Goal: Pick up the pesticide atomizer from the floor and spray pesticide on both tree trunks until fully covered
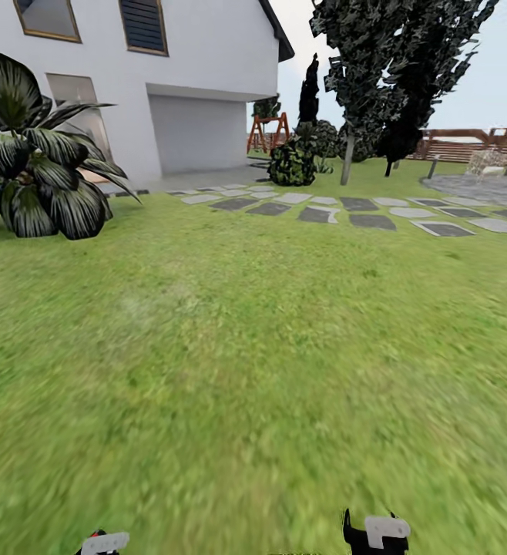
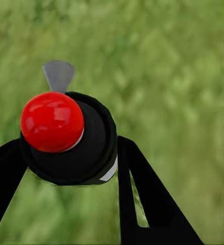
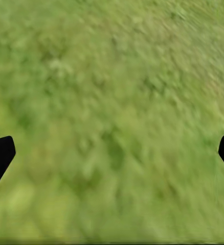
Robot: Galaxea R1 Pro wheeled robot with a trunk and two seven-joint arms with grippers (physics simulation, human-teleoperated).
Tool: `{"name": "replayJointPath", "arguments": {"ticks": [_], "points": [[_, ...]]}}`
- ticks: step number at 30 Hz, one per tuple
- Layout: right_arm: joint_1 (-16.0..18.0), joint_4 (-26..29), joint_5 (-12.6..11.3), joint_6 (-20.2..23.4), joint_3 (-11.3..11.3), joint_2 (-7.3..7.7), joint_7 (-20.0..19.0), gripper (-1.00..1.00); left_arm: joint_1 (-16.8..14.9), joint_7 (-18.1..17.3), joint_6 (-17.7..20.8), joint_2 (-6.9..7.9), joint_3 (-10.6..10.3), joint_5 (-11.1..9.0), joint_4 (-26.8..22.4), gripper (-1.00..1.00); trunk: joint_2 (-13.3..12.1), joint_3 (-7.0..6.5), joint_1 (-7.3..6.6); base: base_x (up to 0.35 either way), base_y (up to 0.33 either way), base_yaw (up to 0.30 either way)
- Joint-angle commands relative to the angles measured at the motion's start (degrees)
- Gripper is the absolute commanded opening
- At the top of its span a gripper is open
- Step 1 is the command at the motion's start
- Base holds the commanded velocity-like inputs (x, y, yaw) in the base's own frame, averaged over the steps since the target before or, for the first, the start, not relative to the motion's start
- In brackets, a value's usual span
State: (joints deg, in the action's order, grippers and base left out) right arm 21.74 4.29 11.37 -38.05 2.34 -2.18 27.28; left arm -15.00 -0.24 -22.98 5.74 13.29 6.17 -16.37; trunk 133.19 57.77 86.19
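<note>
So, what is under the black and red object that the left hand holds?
Under the atomizer in the left hand lies only blurry green grass. The ground straight beneath it is covered by its body and the black fingers, so that part cannot be seen.

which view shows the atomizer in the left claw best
The left wrist view: the atomizer sits close up between the left claw fingers, red cap and grey trigger plain. In the head view, a red and white bit at the bottom edge may be it. The right wrist view looks onto grass.
</note>
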Motion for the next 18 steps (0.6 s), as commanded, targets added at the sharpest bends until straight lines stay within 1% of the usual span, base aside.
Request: {"name": "replayJointPath", "arguments": {"ticks": [1, 14, 16, 18], "points": [[0.05, -0.08, 0.41, 0.08, 0.21, -0.01, 0.59, 1.00, -0.03, -0.03, -0.22, -0.02, 0.42, 0.60, 0.02, -1.00, 0.02, 0.07, -0.01, 0.000, 0.000, -0.299], [0.05, -0.08, 0.41, 0.08, 0.21, -0.01, 0.59, 1.00, -0.03, -0.03, -0.17, 0.08, 0.45, 0.60, -0.09, -1.00, 0.02, 0.15, -0.01, 0.001, -0.002, -0.299], [0.05, -0.08, 0.41, 0.08, 0.21, -0.01, 0.59, 1.00, -0.03, 0.03, -0.20, 0.34, 0.57, 0.60, -0.09, -1.00, 0.02, 0.15, -0.01, 0.075, -0.111, -0.299], [0.04, -0.08, 0.41, 0.08, 0.21, -0.01, 0.59, 1.00, -0.03, 0.05, -0.21, 0.44, 1.15, 0.60, -0.07, -1.00, 0.02, 0.15, -0.01, 0.132, -0.186, -0.299]]}}
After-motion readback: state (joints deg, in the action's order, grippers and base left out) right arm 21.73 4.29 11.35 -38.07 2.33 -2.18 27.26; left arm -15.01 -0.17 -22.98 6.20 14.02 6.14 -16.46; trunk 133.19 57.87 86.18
